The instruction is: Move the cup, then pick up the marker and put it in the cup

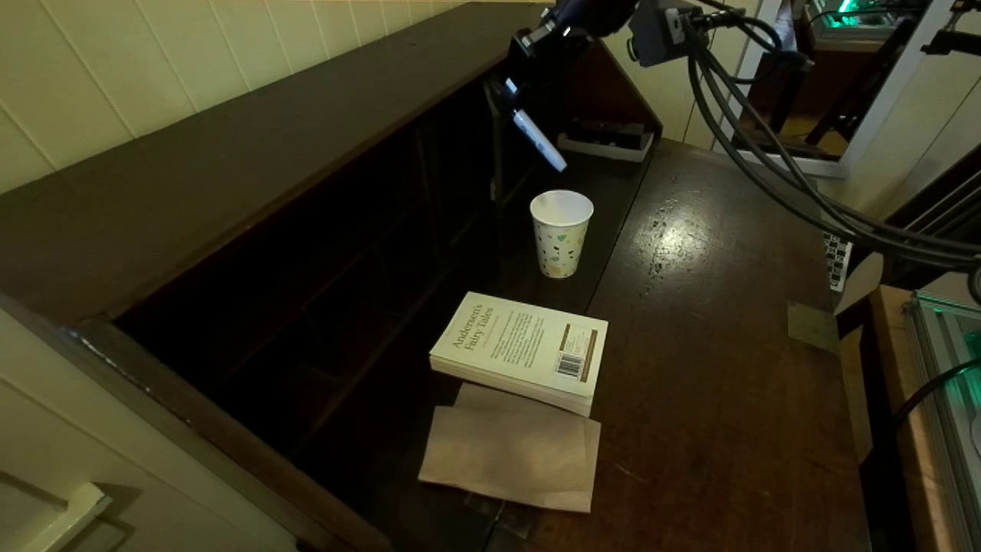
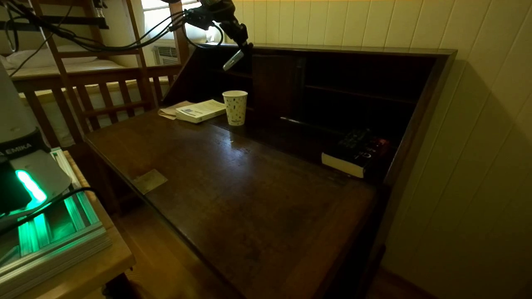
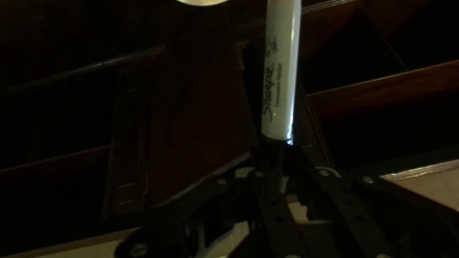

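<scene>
Nearest us, along the bottom of the wrist view, is the black pincer (image 3: 279, 148), its jaws clamped on one end of the marker (image 3: 281, 71). We can read "Sharpie" along the white barrel, which juts out from the grip. A pale curved edge (image 3: 202, 1) shows at the top of that view, too cropped to name. In both exterior views we see the marker slant down through the air, clear of the counter (image 2: 232, 182), with its free end higher than the cup (image 1: 559, 238) and apart from it; whether that end is right over the opening we cannot tell. White with coloured flecks, the cup stands upright toward the counter's back edge, by the dark compartments (image 2: 361, 94). Near it along that same edge, toward one end, we find a white book (image 1: 521, 349) lying flat, titled Andersen's Fairy Tales. Folded brown paper (image 1: 510, 456) lies just beside the book, toward the back corner. At the opposite back corner we make out a dark book (image 2: 353, 153). At the front edge sits a flat plate (image 2: 150, 181).
</scene>
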